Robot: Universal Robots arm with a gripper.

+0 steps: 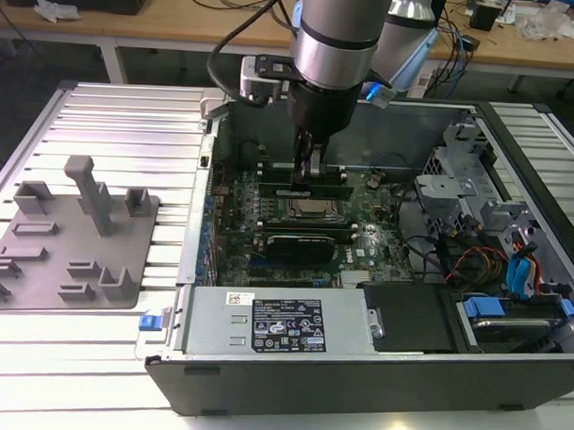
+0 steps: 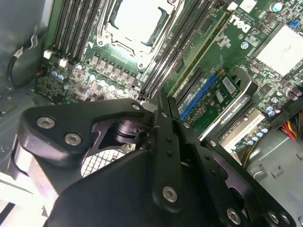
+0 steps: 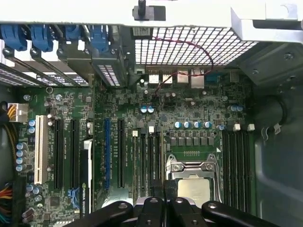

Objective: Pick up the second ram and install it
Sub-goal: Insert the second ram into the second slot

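Black and slim, the gripper point(image 1: 310, 176) stands upright just beyond the processor socket point(image 1: 308, 213) in the exterior view, jaws drawn fully together. Its tips meet the top edge of the second ram point(image 1: 329, 192), a long dark stick standing on edge along the socket's far side; pinching or merely pressing, I cannot tell. Well to the exterior view's left of the socket sits the grey holder block point(image 1: 78, 264).

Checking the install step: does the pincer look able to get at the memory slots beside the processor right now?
Probably yes. The computer case lies open, and the pincer hangs inside it right over the memory slots next to the processor, with no cable crossing them.
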